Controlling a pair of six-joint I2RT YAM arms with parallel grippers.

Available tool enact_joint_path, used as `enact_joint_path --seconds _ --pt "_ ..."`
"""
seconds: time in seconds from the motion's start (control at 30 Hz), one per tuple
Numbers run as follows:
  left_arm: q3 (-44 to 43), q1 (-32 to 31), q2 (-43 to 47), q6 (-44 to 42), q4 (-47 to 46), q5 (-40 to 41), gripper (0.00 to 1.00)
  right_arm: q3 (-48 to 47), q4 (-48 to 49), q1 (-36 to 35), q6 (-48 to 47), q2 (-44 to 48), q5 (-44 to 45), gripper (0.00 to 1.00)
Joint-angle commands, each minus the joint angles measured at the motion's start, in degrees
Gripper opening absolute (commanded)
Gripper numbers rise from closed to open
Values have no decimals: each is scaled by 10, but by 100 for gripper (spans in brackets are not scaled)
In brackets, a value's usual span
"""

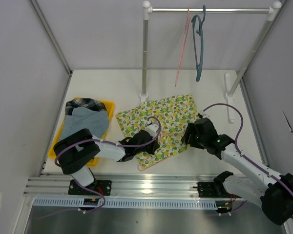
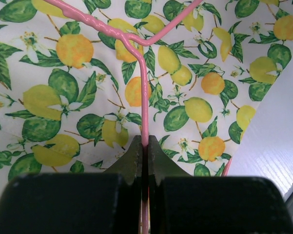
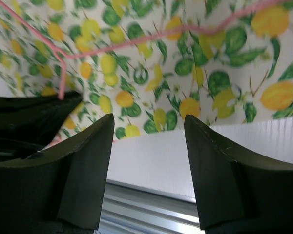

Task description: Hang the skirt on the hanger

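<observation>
The lemon-print skirt (image 1: pixel 168 114) lies flat on the white table. A pink wire hanger (image 2: pixel 144 92) lies on top of it, and its wire shows at the skirt's near edge in the top view (image 1: pixel 151 167). My left gripper (image 2: pixel 145 146) is shut on the hanger's straight wire over the skirt, seen from above near the skirt's near left part (image 1: pixel 147 141). My right gripper (image 3: pixel 149 134) is open and empty, low over the table at the skirt's right edge (image 1: pixel 189 135). It sees the skirt (image 3: pixel 195 63) and the hanger wire (image 3: pixel 136 42).
A clothes rack (image 1: pixel 145 53) stands behind the skirt, with a second pink hanger (image 1: pixel 182 48) and a blue-grey hanger (image 1: pixel 199 46) on its bar. A yellow tray (image 1: pixel 107 105) at the left holds a denim shirt (image 1: pixel 85 122) and a plaid shirt (image 1: pixel 85 104). Metal rails (image 1: pixel 151 183) run along the near edge.
</observation>
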State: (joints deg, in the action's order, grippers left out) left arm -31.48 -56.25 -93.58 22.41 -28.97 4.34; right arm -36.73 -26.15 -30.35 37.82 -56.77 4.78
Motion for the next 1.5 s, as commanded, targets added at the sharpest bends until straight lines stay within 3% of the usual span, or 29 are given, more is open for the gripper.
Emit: enact_joint_path --seconds 0.0,0.27,0.47,0.57,0.7,0.77,0.83,1.2,1.47 --pt "-19 -6 -5 -6 -3 1 0 42 8 -30 60 -4 64 65" --pt "-23 -6 -6 -6 1 -3 0 68 47 -50 78 -30 78 64" --pt "-21 -6 -9 -4 1 -7 0 53 89 -41 65 -105 95 65" --pt "-21 -6 -9 -4 2 -12 0 47 111 -31 57 -125 97 59" --pt "-18 -6 -7 -7 2 -13 0 20 114 -25 46 -145 103 31" --pt "-17 -6 -8 -8 2 -9 0 5 104 -24 39 -154 106 9" --pt "-17 -6 -6 -11 3 -6 0 -11 93 -24 34 -151 105 1" --pt "-21 -9 -13 -13 0 11 0 -52 51 -11 23 -111 72 0" --pt "-25 -14 -16 -11 18 71 0 -70 19 27 13 -77 47 0"
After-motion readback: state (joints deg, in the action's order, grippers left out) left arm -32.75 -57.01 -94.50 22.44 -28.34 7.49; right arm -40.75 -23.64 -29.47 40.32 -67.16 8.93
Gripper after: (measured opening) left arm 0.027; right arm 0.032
